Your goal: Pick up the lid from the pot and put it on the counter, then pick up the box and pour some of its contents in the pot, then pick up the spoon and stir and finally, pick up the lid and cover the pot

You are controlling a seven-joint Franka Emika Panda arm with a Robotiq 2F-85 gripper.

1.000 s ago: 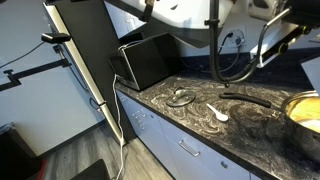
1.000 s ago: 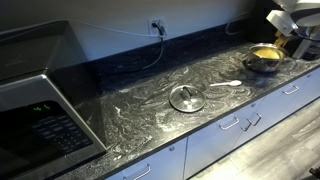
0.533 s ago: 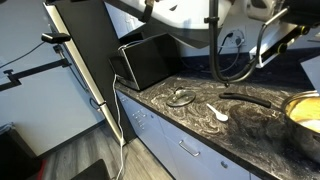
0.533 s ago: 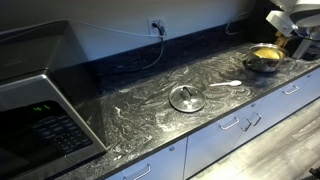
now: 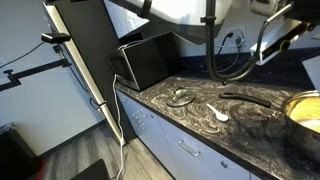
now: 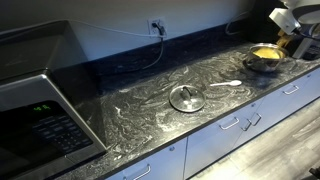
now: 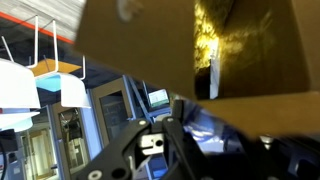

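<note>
The glass lid [image 6: 186,98] lies flat on the black marbled counter [image 6: 140,115], away from the steel pot [image 6: 265,60], which is open and shows yellow contents. The white spoon [image 6: 228,84] lies between lid and pot. My gripper [image 6: 296,40] hovers just beyond the pot at the frame's edge. In the wrist view my gripper [image 7: 175,135] is shut on the box [image 7: 130,40], whose open cardboard top fills the frame, tilted. In an exterior view the lid [image 5: 181,97], spoon [image 5: 219,113] and pot [image 5: 305,108] also show.
A black microwave [image 5: 145,60] stands at the counter's far end and also shows large in an exterior view [image 6: 35,100]. A wall socket with a cable [image 6: 156,27] is behind the counter. White drawers [image 6: 235,125] run below.
The arm has shifted slightly near the pot with the box in its grip. Lid, spoon and pot have not moved.
</note>
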